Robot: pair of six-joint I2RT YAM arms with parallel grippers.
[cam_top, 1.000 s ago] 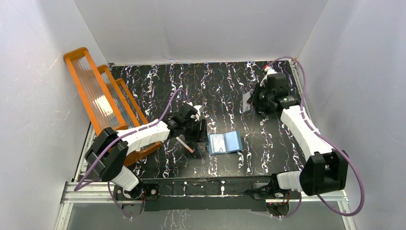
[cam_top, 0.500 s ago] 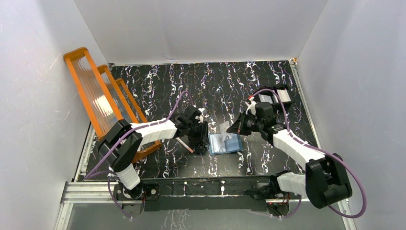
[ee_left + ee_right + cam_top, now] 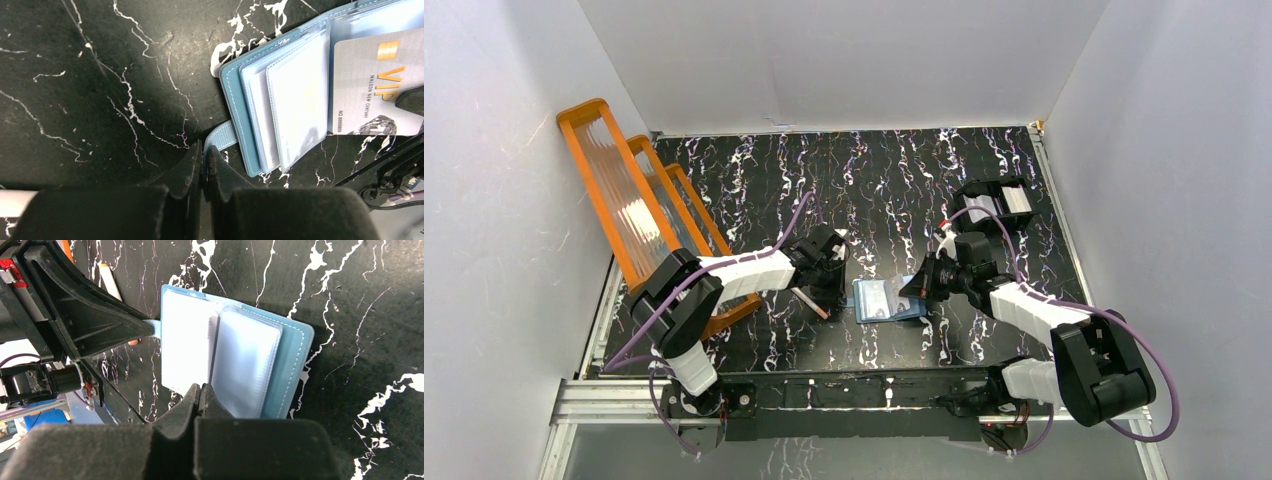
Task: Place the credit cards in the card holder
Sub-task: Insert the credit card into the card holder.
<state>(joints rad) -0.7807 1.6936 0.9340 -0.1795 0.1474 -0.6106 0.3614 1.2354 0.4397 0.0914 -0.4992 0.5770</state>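
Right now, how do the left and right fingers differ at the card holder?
The left gripper pinches the card holder by its snap tab; the right gripper holds the silver VIP card. The left sits at the holder's tab edge; the right hangs over its clear pockets. Both have fingers shut at the open holder.

Robotics lab test cell: plain white panels (image 3: 824, 60) enclose a black marbled counter (image 3: 874, 170); the left arm (image 3: 734, 272) and right arm (image 3: 1029, 305) mount on an aluminium rail (image 3: 624, 400).
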